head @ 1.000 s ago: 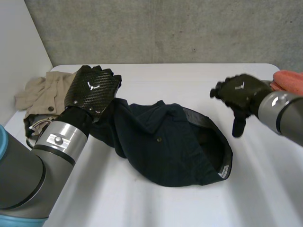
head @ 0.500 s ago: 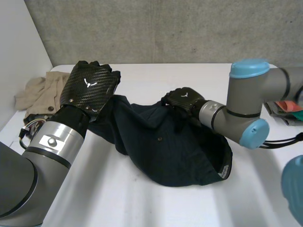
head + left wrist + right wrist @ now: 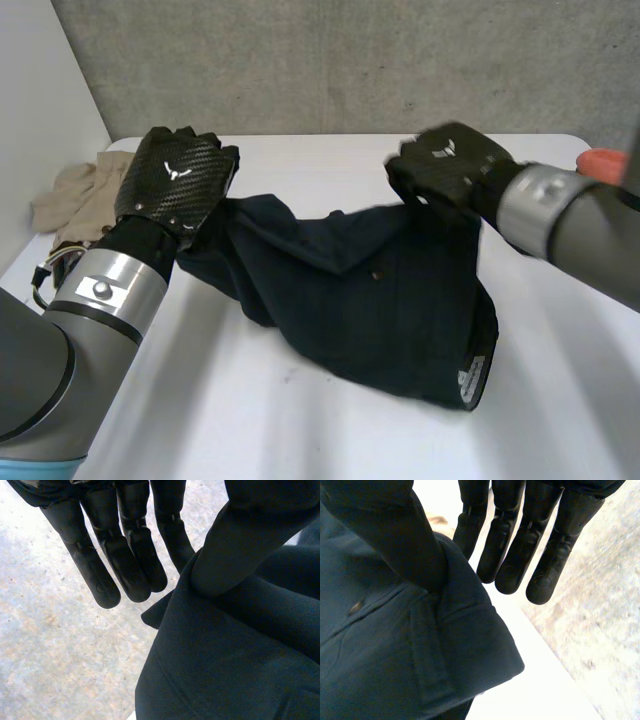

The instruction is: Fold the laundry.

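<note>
Pinched the garment (image 3: 380,300) thumb to straight fingers, left hand (image 3: 175,185) at its left end, right hand (image 3: 450,165) at its top right edge, lower end sagging to the desk (image 3: 250,420); probably needed pulling taut and level before laying flat.

No words or numbers can be read. A white emblem (image 3: 177,170) marks the back of the left robot hand (image 3: 170,200), and a similar one sits on the right robot hand (image 3: 455,172). The dark garment (image 3: 370,290) carries a label (image 3: 468,382) with white print at its near right hem, too small to read.
</note>
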